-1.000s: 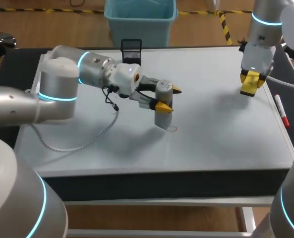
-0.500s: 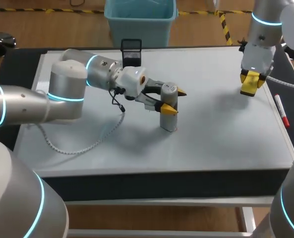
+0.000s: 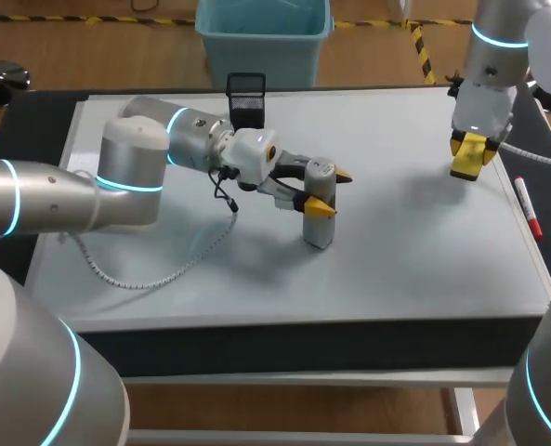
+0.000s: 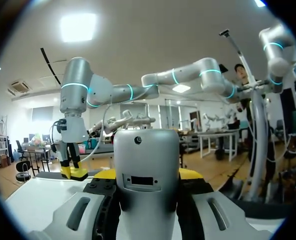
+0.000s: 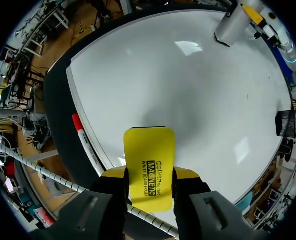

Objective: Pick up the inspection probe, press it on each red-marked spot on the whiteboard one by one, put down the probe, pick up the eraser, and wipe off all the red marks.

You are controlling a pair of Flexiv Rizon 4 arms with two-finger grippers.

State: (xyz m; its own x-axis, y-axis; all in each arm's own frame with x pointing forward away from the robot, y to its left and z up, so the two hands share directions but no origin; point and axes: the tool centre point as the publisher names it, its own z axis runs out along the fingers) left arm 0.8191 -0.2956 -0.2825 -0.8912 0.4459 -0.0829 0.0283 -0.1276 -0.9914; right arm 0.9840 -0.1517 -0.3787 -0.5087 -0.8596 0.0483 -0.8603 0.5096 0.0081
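The inspection probe (image 3: 319, 203), a grey cylinder, stands nearly upright with its lower end on the whiteboard (image 3: 405, 260) near the middle. My left gripper (image 3: 329, 191) is shut on its upper part from the left. In the left wrist view the probe (image 4: 147, 172) fills the space between the fingers. My right gripper (image 3: 470, 153) hangs above the board's far right, shut on the yellow eraser (image 5: 148, 159), held flat between its fingers (image 5: 185, 173). From there the probe (image 5: 232, 24) shows far ahead. No red mark shows plainly; the probe's end covers its spot.
A red marker pen (image 3: 528, 206) lies along the table's right edge, beside the board. A black mesh cup (image 3: 245, 93) stands at the back, behind my left arm. A grey cable (image 3: 154, 271) loops over the board's left part.
My left arm carried the probe right and a little nearer, setting its end down where a faint mark showed a second ago. The right arm and eraser stayed put.
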